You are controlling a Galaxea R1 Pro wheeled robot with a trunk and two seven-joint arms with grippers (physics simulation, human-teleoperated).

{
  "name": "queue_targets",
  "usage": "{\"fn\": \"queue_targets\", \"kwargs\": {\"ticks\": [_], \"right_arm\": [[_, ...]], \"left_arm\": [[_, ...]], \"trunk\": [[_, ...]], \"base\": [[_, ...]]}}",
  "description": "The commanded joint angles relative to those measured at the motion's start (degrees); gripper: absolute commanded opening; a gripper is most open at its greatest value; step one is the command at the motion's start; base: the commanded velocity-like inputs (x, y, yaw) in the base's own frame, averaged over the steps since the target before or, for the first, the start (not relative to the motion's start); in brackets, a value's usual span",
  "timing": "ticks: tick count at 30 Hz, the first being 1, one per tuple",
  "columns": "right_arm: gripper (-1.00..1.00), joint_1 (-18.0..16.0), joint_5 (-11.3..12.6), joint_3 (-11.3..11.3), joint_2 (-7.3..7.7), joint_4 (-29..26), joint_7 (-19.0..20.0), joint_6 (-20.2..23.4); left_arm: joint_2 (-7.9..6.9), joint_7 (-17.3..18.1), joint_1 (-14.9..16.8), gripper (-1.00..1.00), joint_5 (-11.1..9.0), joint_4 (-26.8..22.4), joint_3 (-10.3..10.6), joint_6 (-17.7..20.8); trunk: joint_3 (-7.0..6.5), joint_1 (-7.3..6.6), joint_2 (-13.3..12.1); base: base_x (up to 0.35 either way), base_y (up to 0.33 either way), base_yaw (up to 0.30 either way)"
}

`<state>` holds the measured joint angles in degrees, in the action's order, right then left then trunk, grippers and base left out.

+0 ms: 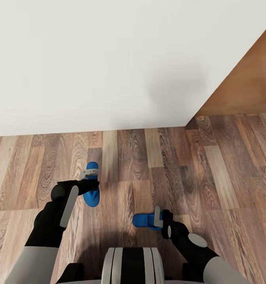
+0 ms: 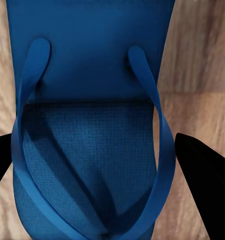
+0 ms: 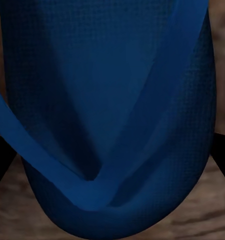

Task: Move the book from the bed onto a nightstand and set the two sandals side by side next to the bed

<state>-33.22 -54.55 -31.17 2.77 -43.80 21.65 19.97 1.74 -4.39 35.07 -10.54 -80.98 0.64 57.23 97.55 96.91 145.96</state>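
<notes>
We see each pincer clamped on one blue sandal above the wood-plank floor (image 1: 156,157): the left pincer (image 1: 89,182) grips the left sandal (image 1: 92,197), the right pincer (image 1: 161,219) grips the right sandal (image 1: 143,220), well apart, before a white wall (image 1: 89,59).

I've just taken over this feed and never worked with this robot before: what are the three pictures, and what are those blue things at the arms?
The large picture comes from a camera on the robot's head, looking down over its two black arms at a wood-plank floor, a white wall and a brown wooden panel.

The two close-ups come from cameras near each gripper. The blue things are flip-flop sandals. The left gripper is at the left sandal, whose straps show in its wrist view, a dark finger on either side. The right gripper is at the right sandal, close up here. Whether either is gripped or lifted I cannot tell.
</notes>
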Motion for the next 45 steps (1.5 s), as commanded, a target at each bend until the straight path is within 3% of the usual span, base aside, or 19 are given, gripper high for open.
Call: {"fn": "queue_targets", "kwargs": {"ticks": [1, 14, 15, 25, 41, 45], "right_arm": [[1.0, 0.0, 0.4, -0.3, 0.04, 0.6, 0.6, -0.2], [1.0, 0.0, 0.4, -0.3, 0.04, 0.6, 0.6, -0.2], [-1.0, 0.0, 0.4, -0.3, 0.04, 0.6, 0.6, -0.2], [-1.0, 0.0, 0.4, -0.3, 0.04, 0.6, 0.6, -0.2], [-1.0, 0.0, 0.3, -0.2, 0.04, -1.1, 0.7, 0.2], [-1.0, 0.0, 0.4, 0.1, 0.04, -3.9, 0.7, 2.4]], "left_arm": [[0.02, -0.5, 0.0, -1.0, -0.5, 0.0, 0.0, 0.2], [0.02, -0.5, 0.1, -1.0, -0.5, -0.4, 0.0, 0.2], [0.02, -0.5, 0.1, -1.0, -0.5, -0.4, 0.0, 0.2], [0.02, -0.5, 0.1, -1.0, -0.5, -0.6, -0.2, 0.2], [0.02, -0.5, 0.0, -1.0, -0.5, -0.6, -0.2, 0.2], [0.0, -0.5, 0.0, -1.0, -0.5, -0.6, -0.2, 0.2]], "trunk": [[0.04, 0.02, 0.0], [0.04, 0.02, 0.0], [0.04, 0.02, 0.0], [0.04, 0.02, 0.0], [-3.5, -0.39, -0.2], [-4.39, -0.5, -0.3]], "base": [[0.001, 0.0, 0.0], [0.0, 0.0, 0.0], [0.0, 0.0, 0.0], [0.0, 0.0, 0.0], [0.0, 0.0, 0.0], [0.0, 0.0, 0.0]]}}
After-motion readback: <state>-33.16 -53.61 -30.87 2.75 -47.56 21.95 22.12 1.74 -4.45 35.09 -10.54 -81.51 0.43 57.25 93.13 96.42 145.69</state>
